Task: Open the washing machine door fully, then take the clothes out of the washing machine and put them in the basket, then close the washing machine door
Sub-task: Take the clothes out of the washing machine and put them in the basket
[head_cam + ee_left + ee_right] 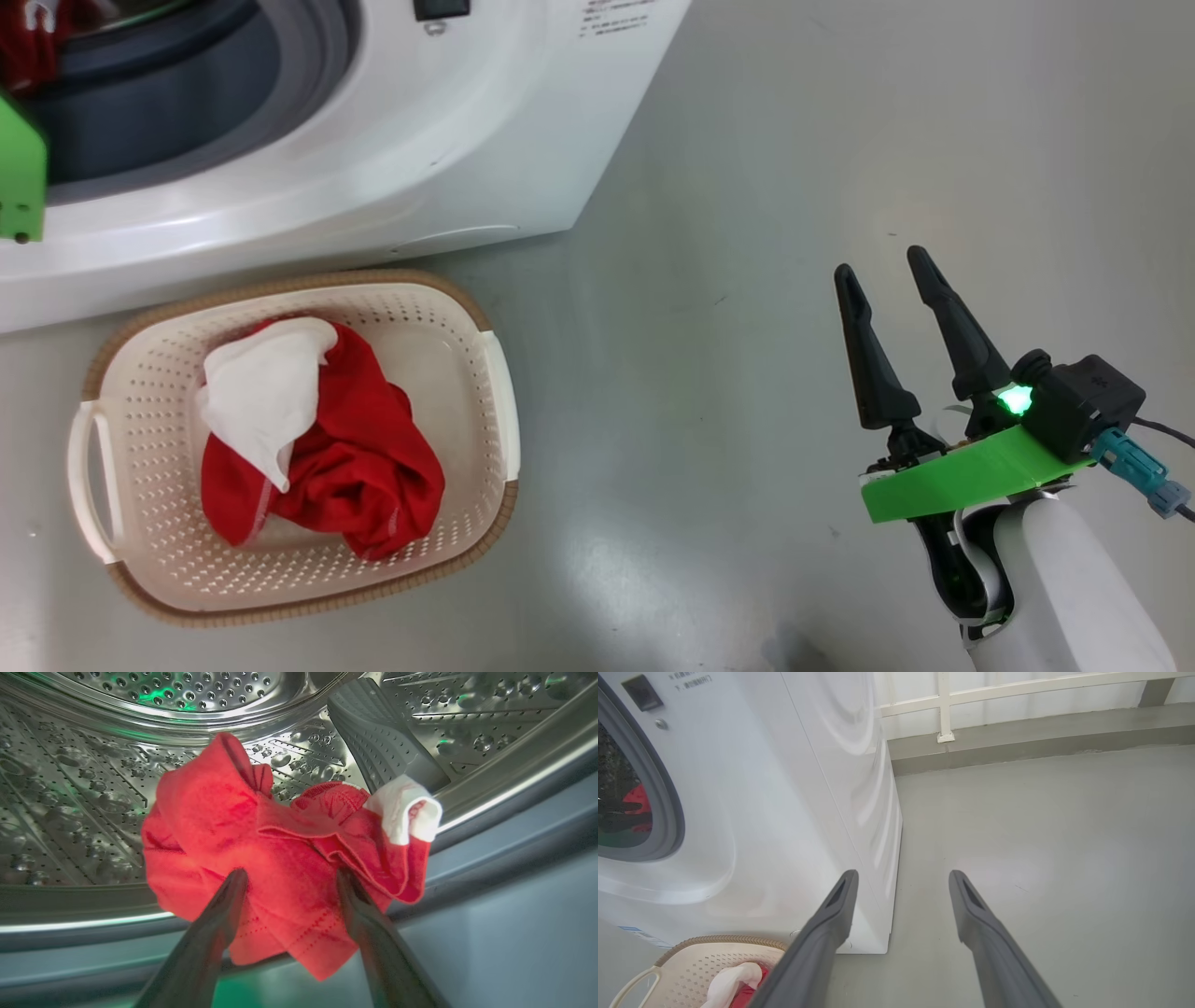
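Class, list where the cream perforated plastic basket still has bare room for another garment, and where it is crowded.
In the basket, bare: the corner by the white washing machine, between red fabric garment and right handle; a strip beside the left handle. Crowded: the middle, where a white cloth lies on the garment.

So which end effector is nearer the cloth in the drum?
Left. The left end effector is in the drum at the cloth; the right end effector hangs over the floor.
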